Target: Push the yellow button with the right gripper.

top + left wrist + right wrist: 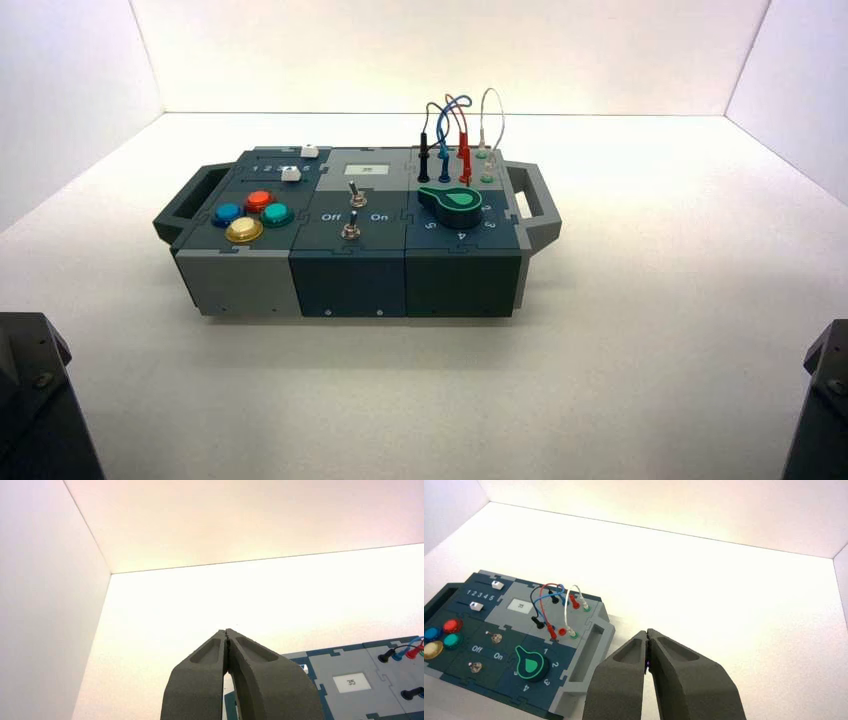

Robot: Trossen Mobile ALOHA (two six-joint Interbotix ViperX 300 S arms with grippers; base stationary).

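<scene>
A white counter (640,330) fills the high view, walled in white on three sides, with the control box (350,275) standing at the centre of the frame, a handle at each end. Two dark arm bases sit parked in the lower corners of that view, the left arm (35,400) at lower left and the right arm (820,400) at lower right, both well apart from the box. The left pincer (227,632) has its grey fingers pressed together at the tips, raised above the counter, with a corner of the box in the lower right of its wrist view. The right pincer (647,632) is likewise closed to a point, empty, hovering beside the box's handle end. On the box, a green knob (455,203) sits toward the right, wires (455,125) loop behind it, and two toggle switches (352,212) stand mid-panel. The yellow button (244,230) lies at the box's left front, just beside the blue, red and green buttons, untouched.
</scene>
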